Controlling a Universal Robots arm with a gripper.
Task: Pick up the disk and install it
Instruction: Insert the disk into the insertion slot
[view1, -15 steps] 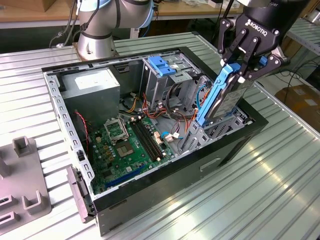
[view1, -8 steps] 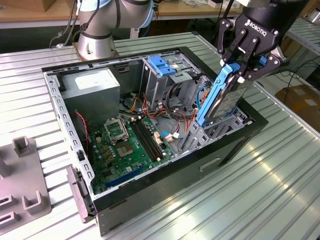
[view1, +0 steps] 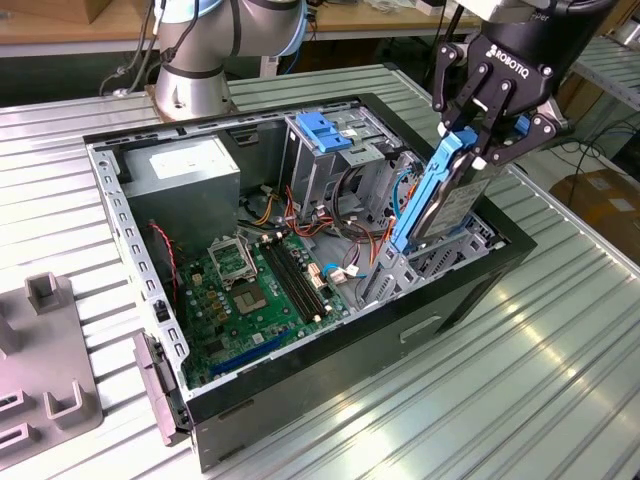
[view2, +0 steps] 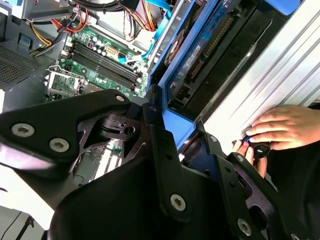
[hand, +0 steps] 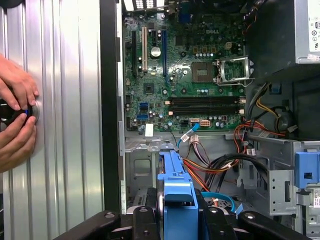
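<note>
Exterior view: black jaws grip the upper end of the flat silver-grey metal disk in its bright blue plastic carrier (view1: 445, 200), tilted, its lower end inside the open black computer case (view1: 330, 370) on the ribbed metal table (view1: 560, 380).

Bright, even light falls from above in the exterior view, and the ribbed table (view1: 560, 330) gives soft glare on the exterior view's right. In the second wrist view this table (view2: 270, 70) burns almost white. The blue rail of the disk (view1: 455, 205) looks vivid. In the first wrist view the side of the power supply (hand: 270, 40) lies in deep shade.
</note>
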